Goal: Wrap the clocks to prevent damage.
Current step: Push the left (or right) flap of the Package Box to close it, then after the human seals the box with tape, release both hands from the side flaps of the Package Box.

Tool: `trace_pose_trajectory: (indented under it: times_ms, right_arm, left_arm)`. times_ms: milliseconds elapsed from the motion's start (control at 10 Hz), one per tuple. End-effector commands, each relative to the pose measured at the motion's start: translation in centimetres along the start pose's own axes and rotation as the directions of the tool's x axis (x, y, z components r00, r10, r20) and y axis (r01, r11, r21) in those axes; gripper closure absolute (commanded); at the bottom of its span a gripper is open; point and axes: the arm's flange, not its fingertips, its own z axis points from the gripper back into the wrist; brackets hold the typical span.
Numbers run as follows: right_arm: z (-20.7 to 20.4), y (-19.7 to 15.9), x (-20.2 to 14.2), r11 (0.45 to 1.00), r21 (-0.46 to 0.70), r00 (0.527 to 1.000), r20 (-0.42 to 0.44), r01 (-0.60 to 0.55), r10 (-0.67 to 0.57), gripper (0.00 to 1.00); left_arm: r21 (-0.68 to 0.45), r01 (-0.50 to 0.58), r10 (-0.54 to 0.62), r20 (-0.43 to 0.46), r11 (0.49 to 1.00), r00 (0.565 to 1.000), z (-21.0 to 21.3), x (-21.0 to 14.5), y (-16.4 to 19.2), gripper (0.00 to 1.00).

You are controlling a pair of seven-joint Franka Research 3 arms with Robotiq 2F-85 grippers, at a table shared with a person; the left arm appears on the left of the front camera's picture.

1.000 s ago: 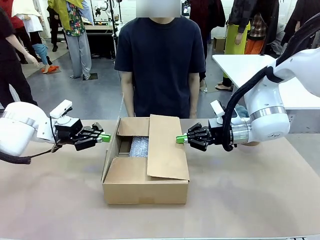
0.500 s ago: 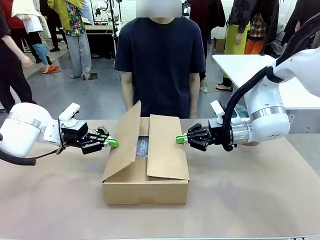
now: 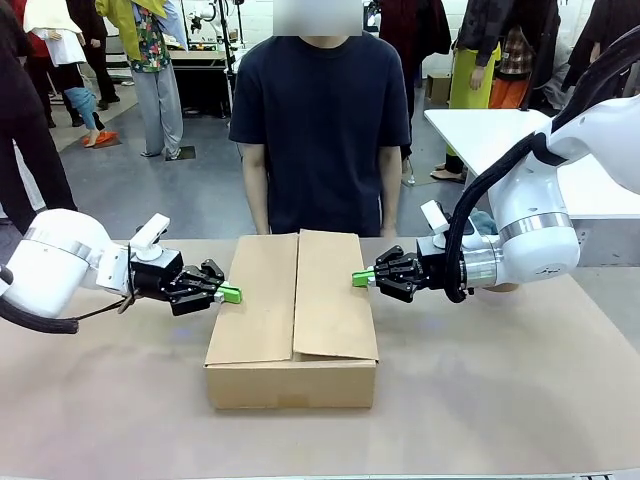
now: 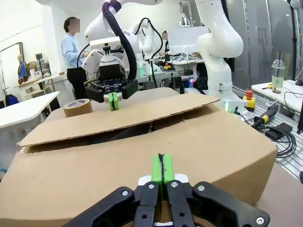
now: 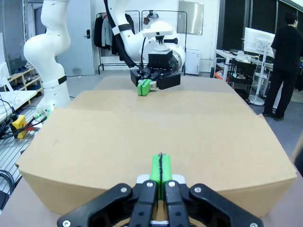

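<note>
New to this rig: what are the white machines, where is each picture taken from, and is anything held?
The white machines are two robot arms, each ending in a black gripper with two green-tipped fingers. The front picture looks across the table from the robot's side at a person standing opposite. The other two come from cameras on the wrists, looking along each gripper's fingers. On the table sits a cardboard box with both flaps folded down. The left gripper is at its left edge, the right gripper at its right edge; both are shut and hold nothing.
</note>
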Motion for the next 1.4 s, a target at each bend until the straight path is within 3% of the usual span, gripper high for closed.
trace_pose_trajectory:
  times_ms: [0,100,200,1300]
  right_arm:
    - [-0.1,0.1,-0.4,1.000,-0.011,1.000,-0.001,0.012,-0.012,0.99]
    - [-0.1,0.1,-0.4,1.000,-0.011,1.000,-0.001,0.012,-0.012,0.99]
    - [-0.1,0.1,-0.4,1.000,-0.011,1.000,-0.001,0.012,-0.012,0.99]
    - [-0.1,0.1,-0.4,1.000,-0.011,1.000,-0.001,0.012,-0.012,0.99]
  left_arm:
    - [0.036,0.064,-0.061,-0.087,0.997,0.994,-0.3,-1.9,-0.7,1.00]
    - [0.070,0.033,-0.028,-0.081,0.997,0.996,-0.2,-1.1,-1.1,1.00]
    - [0.002,0.003,-0.003,-0.006,1.000,1.000,0.0,0.1,0.0,1.00]
    - [0.002,0.003,-0.003,-0.006,1.000,1.000,0.0,0.1,0.0,1.00]
